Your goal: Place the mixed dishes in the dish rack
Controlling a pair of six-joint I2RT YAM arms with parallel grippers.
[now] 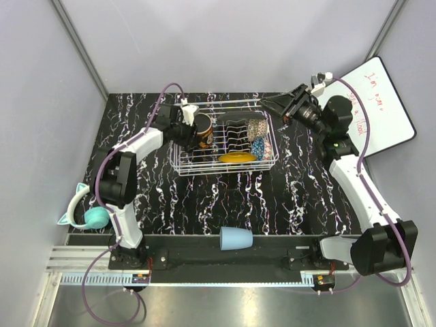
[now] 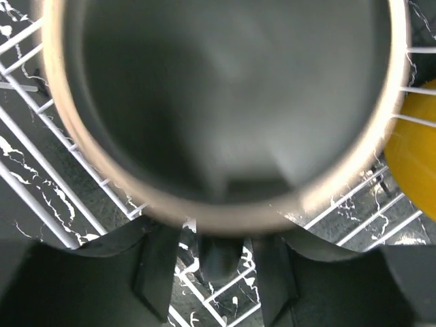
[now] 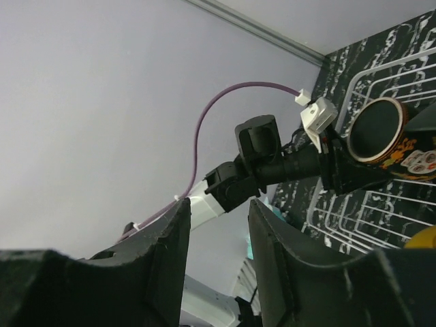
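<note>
The white wire dish rack stands at the table's middle back. In it stand the yellow-orange plate, the dark squarish plate, the pinkish speckled bowl and the blue patterned bowl. My left gripper is opening to let go of the red mug in the rack's left end. The mug's dark inside fills the left wrist view, with its handle between my fingers. The light-blue cup lies near the front edge. My right gripper is open and empty, raised beside the rack's far right corner.
Teal cat-ear headphones lie at the left table edge. A white board with red writing leans at the right wall. Grey walls close in the back and both sides. The right wrist view shows the left arm and the mug.
</note>
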